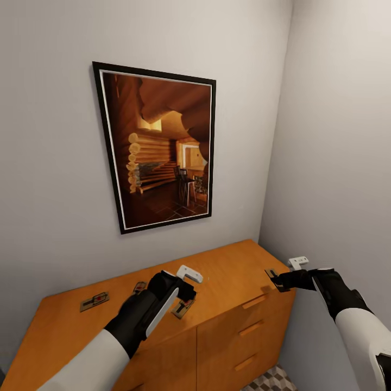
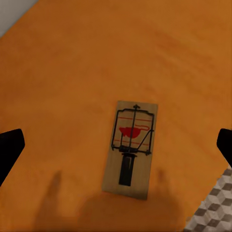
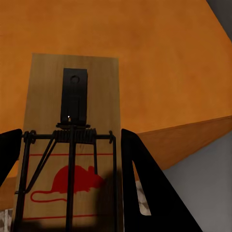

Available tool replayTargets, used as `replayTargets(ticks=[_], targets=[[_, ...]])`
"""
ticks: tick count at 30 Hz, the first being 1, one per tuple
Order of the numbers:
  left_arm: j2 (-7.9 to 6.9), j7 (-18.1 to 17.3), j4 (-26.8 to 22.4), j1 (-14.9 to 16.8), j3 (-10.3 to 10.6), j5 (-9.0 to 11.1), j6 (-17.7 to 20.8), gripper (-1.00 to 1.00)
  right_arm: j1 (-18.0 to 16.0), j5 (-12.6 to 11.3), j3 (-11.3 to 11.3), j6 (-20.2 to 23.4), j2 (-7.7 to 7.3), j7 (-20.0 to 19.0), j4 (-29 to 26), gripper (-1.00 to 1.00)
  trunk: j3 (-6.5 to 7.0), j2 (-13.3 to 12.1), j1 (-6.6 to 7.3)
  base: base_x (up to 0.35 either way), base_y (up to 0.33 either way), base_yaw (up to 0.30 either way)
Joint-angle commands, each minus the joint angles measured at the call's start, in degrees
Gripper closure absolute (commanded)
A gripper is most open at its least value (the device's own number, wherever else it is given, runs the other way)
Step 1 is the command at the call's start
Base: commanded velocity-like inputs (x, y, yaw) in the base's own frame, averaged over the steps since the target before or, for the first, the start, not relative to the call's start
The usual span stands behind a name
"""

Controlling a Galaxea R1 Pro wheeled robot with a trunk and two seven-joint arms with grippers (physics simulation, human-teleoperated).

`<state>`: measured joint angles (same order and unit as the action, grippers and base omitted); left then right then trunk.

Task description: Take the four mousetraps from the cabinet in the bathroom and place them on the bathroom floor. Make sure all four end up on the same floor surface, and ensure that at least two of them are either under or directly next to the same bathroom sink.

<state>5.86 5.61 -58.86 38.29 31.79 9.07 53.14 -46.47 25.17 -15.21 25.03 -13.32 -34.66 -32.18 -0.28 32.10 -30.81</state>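
Observation:
The orange-brown cabinet [image 1: 228, 266] stands against the wall, with mousetraps on its flat top. One mousetrap [image 1: 95, 300] lies at the left. Another [image 1: 139, 287] peeks out behind my left gripper [image 1: 182, 296]. A third mousetrap [image 1: 183, 308] [image 2: 131, 147] lies flat between the fingers [image 2: 9, 150] of the left gripper, which hovers open over it. My right gripper [image 1: 279, 281] [image 3: 70, 140] is shut on a fourth mousetrap [image 1: 271, 275] [image 3: 72, 121] at the top's right front edge. A bit of patterned bathroom floor [image 1: 271, 380] [image 2: 212, 208] shows below. The sink is out of view.
A framed picture [image 1: 157, 146] of a log cabin interior hangs on the grey wall above the cabinet. A side wall [image 1: 347, 163] meets it in a corner just right of the cabinet. Drawer fronts with handles [image 1: 251, 328] face me.

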Motion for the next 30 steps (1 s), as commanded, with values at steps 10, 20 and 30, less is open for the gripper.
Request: replayTargets(ticks=[10, 20, 30], targets=[[-0.39, 0.47, -0.03, 0.03, 0.12, 0.70, -0.17, -1.00, -0.02, 0.50, -0.35, 0.20, 0.05, -0.49, -0.08, 1.00, -0.03, 0.04, -0.02, 0.000, 0.000, 0.000], [0.02, 0.30, -0.03, 0.03, 0.20, 0.77, -0.34, -1.00, -0.02, 0.50, -0.35, 0.20, 0.05, -0.41, 0.05, 1.00, -1.11, 2.45, -1.34, 0.000, 0.000, 0.000], [-0.08, 0.28, 1.45, 0.03, 0.12, 0.77, -0.48, -1.00, -0.02, 0.50, -0.35, 0.20, 0.05, -0.32, 0.17, 1.00, -2.90, 6.46, -3.53, 0.000, 0.000, 0.000]])
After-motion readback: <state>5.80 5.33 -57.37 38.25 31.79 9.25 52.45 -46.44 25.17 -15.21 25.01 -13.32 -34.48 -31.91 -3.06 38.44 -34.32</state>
